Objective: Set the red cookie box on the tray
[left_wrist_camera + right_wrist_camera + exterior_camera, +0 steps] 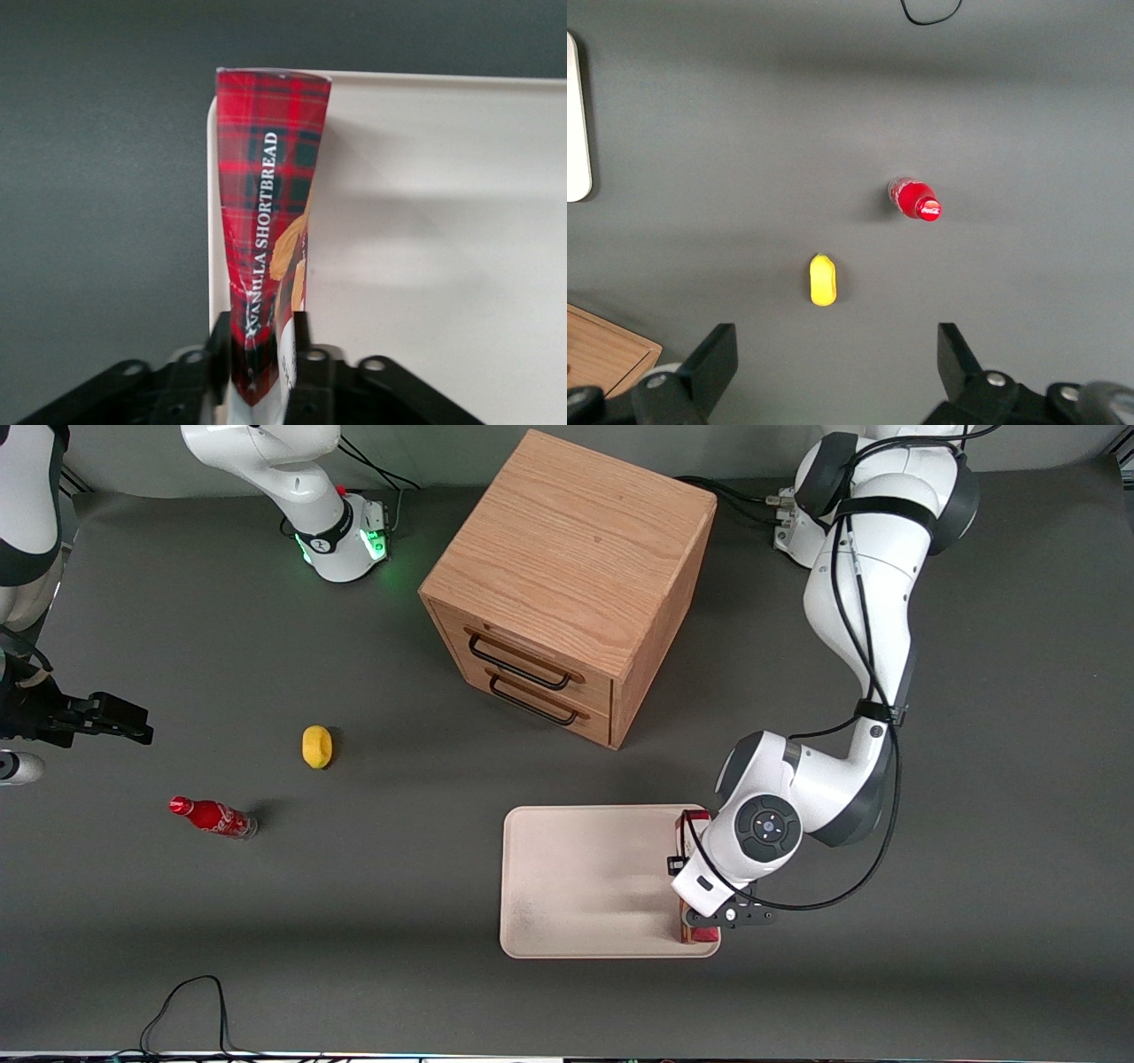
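Gripping red cookie box (266, 230), gripper (262, 372) over tray (425, 266)

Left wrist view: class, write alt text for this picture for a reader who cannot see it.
The gripper is shut on one end of the red cookie box, a tartan carton lettered "Vanilla Shortbread". The box stands on its narrow side along the edge of the cream-white tray, with dark grey table beside it.
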